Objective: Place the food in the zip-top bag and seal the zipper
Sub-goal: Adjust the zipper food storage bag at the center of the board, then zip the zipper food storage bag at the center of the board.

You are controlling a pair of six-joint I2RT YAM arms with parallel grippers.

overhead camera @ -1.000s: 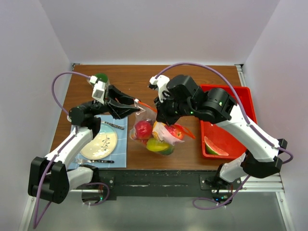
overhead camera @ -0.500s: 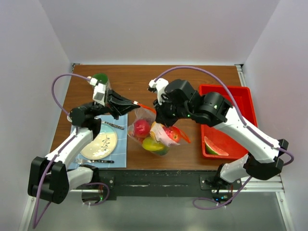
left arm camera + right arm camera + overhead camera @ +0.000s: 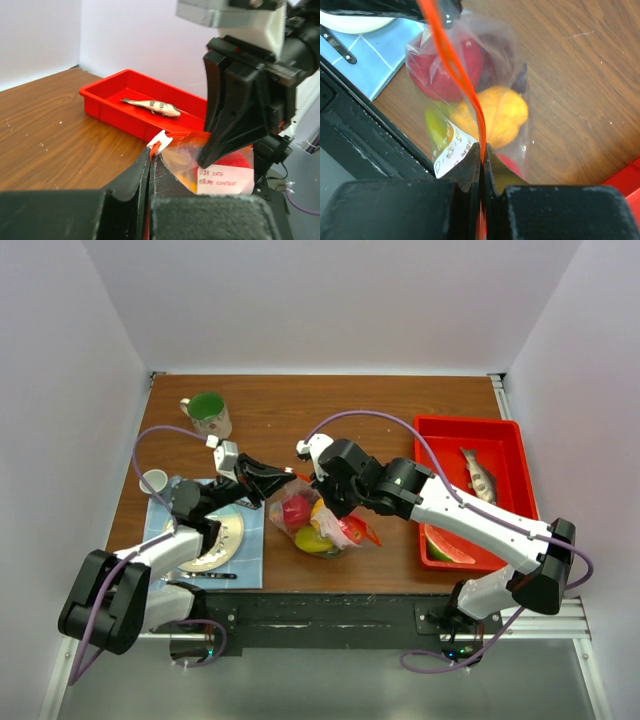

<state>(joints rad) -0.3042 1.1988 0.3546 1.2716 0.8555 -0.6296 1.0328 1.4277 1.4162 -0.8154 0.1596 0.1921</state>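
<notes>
Sealing is the step in hand. The bag [image 3: 318,530] sits mid-counter [image 3: 400,405] between the two arms, with red and yellow fruit [image 3: 492,117] inside. The left jaws are closed on the end corner of the zipper [image 3: 452,65], and the right jaws are clamped on the same strip further along. A fish [image 3: 478,472] and a watermelon wedge [image 3: 447,543] lie outside the bag in the red tray [image 3: 505,435]. In my judgement, the right jaws should next run along the strip with even pressure while the left jaws anchor its end.
</notes>
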